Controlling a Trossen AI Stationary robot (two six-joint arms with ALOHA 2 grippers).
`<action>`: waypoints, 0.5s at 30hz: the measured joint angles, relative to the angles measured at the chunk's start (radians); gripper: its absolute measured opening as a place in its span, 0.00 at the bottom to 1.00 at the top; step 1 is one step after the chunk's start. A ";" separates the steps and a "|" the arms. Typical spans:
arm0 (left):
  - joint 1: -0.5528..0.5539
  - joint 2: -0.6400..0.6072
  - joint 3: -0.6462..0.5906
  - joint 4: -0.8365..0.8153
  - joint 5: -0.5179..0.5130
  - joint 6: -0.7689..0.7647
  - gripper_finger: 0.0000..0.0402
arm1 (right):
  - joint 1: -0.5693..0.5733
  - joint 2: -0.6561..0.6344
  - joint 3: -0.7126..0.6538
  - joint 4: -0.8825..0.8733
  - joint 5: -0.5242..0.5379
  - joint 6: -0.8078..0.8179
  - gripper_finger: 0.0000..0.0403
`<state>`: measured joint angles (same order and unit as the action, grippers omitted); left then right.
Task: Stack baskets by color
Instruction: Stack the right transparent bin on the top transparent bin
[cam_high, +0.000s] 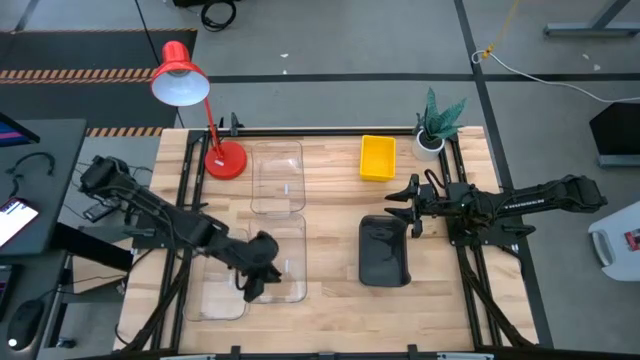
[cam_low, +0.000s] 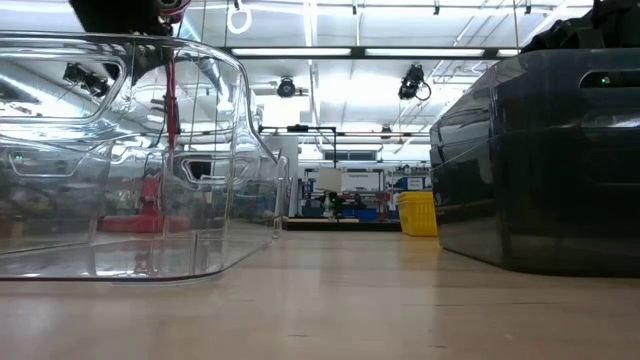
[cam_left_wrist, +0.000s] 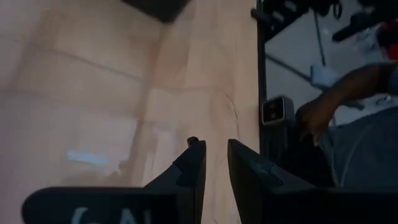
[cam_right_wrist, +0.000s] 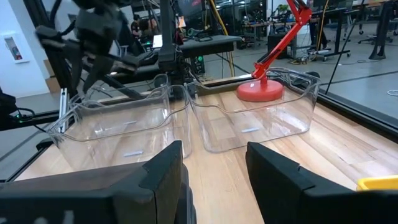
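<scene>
Three clear baskets show in the high view: one at the far left-centre (cam_high: 277, 178), one nearer (cam_high: 285, 255) and one at the near left (cam_high: 213, 292). A yellow basket (cam_high: 378, 158) sits at the far side, and a dark grey basket (cam_high: 385, 250) at the near right. My left gripper (cam_high: 262, 268) (cam_left_wrist: 214, 144) is over the left side of the nearer clear basket (cam_low: 120, 160), with only a narrow gap between its fingers. My right gripper (cam_high: 403, 205) (cam_right_wrist: 214, 155) waits open and level at the right, above the table. My left gripper holds nothing between its two fingers, slanting down from the table's left.
A red desk lamp (cam_high: 222, 158) stands at the far left and a small potted plant (cam_high: 436, 125) at the far right corner. Black rails (cam_high: 330, 131) frame the table. In the left wrist view a person's arm (cam_left_wrist: 323, 112) shows beyond the table's edge.
</scene>
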<state>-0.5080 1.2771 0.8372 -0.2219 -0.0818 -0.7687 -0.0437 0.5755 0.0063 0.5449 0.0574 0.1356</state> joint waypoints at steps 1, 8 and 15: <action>-0.012 0.020 0.020 -0.018 0.000 -0.010 0.18 | 0.000 0.000 0.000 0.000 0.000 0.000 0.45; -0.072 0.178 0.214 -0.237 -0.022 -0.034 0.18 | 0.000 0.000 0.000 0.000 0.000 0.000 0.45; -0.105 0.300 0.363 -0.341 0.008 -0.008 0.18 | 0.000 0.000 0.000 0.002 0.001 0.000 0.45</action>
<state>-0.6126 1.5769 1.2004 -0.5628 -0.0737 -0.7765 -0.0437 0.5755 0.0063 0.5473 0.0581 0.1357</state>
